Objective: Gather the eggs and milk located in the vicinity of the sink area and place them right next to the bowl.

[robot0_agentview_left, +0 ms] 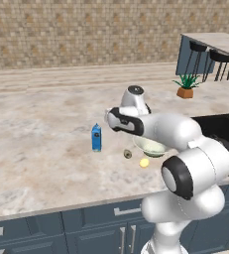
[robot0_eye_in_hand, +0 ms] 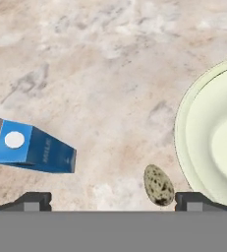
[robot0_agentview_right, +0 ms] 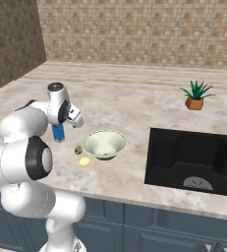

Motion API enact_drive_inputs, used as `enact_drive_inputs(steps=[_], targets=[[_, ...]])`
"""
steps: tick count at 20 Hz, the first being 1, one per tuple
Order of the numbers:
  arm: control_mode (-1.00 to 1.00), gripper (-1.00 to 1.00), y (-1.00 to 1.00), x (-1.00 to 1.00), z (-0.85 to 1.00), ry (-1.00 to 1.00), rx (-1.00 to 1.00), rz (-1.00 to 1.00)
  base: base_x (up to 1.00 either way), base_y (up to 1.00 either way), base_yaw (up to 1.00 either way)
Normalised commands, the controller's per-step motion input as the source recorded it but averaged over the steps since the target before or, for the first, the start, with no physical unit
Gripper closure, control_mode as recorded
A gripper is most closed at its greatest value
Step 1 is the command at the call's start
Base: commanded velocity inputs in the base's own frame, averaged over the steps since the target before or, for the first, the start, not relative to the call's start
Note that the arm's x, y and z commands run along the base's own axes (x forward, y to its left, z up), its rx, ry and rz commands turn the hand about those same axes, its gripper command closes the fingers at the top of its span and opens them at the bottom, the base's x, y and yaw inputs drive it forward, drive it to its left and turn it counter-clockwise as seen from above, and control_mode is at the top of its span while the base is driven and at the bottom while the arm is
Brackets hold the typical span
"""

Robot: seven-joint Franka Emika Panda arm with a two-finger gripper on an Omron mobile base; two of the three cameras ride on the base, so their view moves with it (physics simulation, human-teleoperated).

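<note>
Fully spread and empty, the gripper (robot0_eye_in_hand: 113, 199) hangs above the counter (robot0_eye_in_hand: 100, 64) over a speckled brown lump (robot0_eye_in_hand: 158, 185). Milk (robot0_eye_in_hand: 31, 150) stands apart from the bowl (robot0_eye_in_hand: 208, 138); the egg (robot0_agentview_right: 84, 161) lies beside the bowl.

The blue milk carton (robot0_agentview_left: 96, 138) stands upright on the counter, apart from the pale green-white bowl (robot0_agentview_right: 104, 144), with the small speckled egg (robot0_agentview_right: 84, 161) just beside the bowl's rim, left of the black sink (robot0_agentview_right: 193, 160).

Even, bright, diffuse rendered light; faint soft shadows; no glare; all views sharp, undistorted.
</note>
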Motion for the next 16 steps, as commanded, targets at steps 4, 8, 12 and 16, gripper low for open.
enact_drive_inputs(steps=[4,8,12,16], targets=[[-1.00,-1.00,0.32,0.07,0.00,0.11,0.00,0.01,0.00,0.00,0.00],[-1.00,-1.00,0.44,0.05,0.00,0.01,-0.02,0.01,0.00,0.00,0.00],[-1.00,-1.00,0.17,0.12,0.00,0.00,0.00,0.00,0.00,0.00,0.00],[-1.00,-1.00,0.16,0.11,0.00,0.00,0.00,0.00,0.00,0.00,0.00]])
